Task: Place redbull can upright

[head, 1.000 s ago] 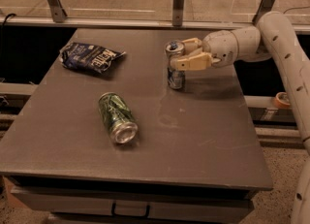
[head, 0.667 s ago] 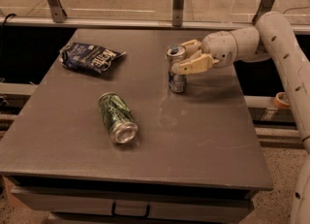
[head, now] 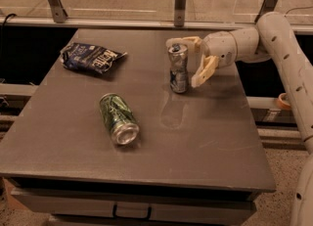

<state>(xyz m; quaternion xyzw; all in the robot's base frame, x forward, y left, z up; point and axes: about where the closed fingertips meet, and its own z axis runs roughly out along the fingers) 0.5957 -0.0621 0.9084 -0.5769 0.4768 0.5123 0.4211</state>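
The redbull can, slim, silver and blue with a dented body, stands upright on the grey table at the back right of centre. My gripper reaches in from the right and is open. One finger lies behind the can's top. The other finger hangs to the can's right, apart from it. The can rests on the table by itself.
A wider green can lies on its side at the table's left middle. A dark blue chip bag lies at the back left. A rail with metal posts runs behind the table. My white arm spans the right edge.
The fingers were shut on the redbull can's upper part. They have now spread apart and let it go. The can stays upright in the same place.
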